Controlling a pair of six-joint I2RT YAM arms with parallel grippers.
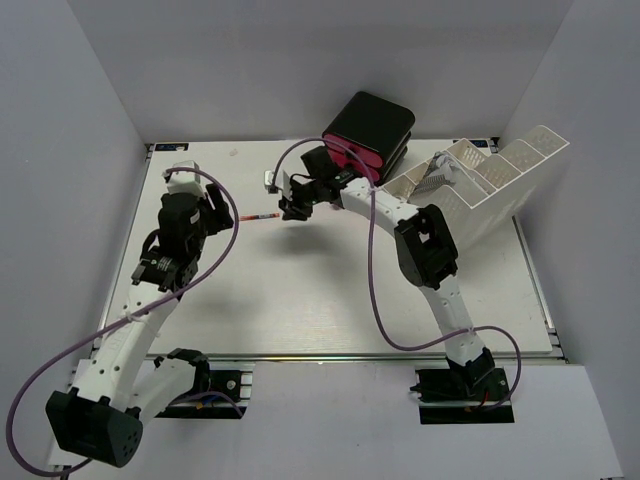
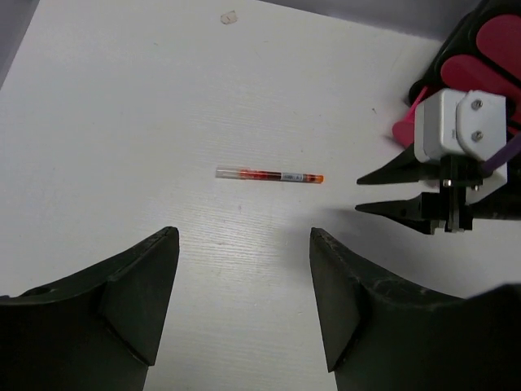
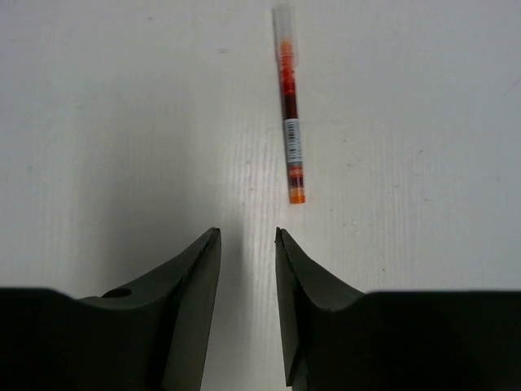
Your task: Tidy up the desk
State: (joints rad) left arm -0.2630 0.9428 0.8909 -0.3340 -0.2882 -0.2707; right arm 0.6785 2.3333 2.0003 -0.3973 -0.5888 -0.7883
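— So, where's the red pen (image 3: 289, 114)?
— Far-centre on the desk (image 1: 300, 300), just beyond the right gripper (image 3: 247, 236). Its fingers are narrow and empty: widen, then straddle the barrel crosswise. Meanwhile the left gripper (image 2: 244, 232) gapes wide, empty.

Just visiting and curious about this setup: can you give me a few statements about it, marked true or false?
1. The thin red pen with a clear cap lies flat on the large white desk. True.
2. The left pincer is clamped on the pen. False: it is open and empty.
3. The right pincer holds nothing. True.
4. The black-and-pink drawer unit stands beside the arm bases. False: it is at the far edge.
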